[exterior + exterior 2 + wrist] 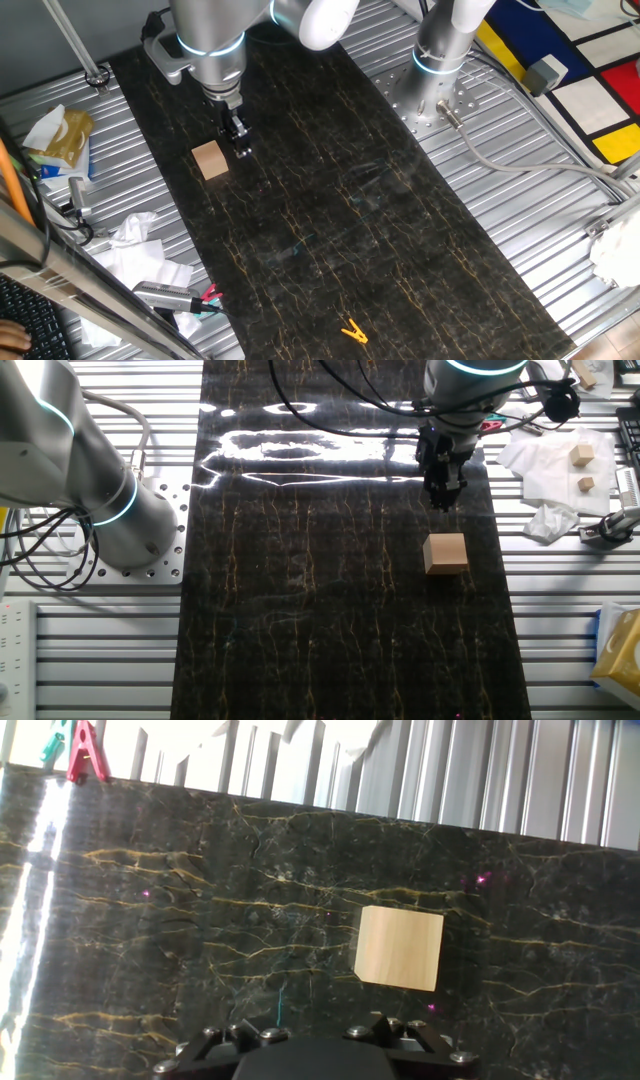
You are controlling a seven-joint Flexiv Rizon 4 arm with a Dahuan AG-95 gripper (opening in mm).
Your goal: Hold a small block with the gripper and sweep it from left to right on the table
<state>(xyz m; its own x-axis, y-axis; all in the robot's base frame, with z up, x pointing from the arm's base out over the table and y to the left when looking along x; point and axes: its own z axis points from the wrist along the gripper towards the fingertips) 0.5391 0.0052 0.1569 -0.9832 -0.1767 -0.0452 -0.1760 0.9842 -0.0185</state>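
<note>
The jaws stand well open with nothing between them, though the fingertips are small and dark against the surface. The gripper (240, 143) points down well above the table (400, 250), hanging from the thick silver arm (208, 40) with its light-blue ring. The small block (210, 160) sits flat on the table just beside the gripper, apart from it and not touched by either finger; in the other fixed view the gripper (443, 495) hovers above the block (446, 553) along the table's length, near the table's edge. In the hand view only the black base of the gripper shows at the bottom rim, and the block (399, 948) lies ahead of it, slightly to the right, one pale plain face up on the gold-veined table (180, 920). Beyond the block, off the table's far edge, a red clip (88, 758) rests on the ribbed metal. Far from the block, toward the table's opposite end, a yellow clip (353, 331) lies on the black surface. The silver arm's base (440, 60) stands on the ribbed metal across the table from the block.
</note>
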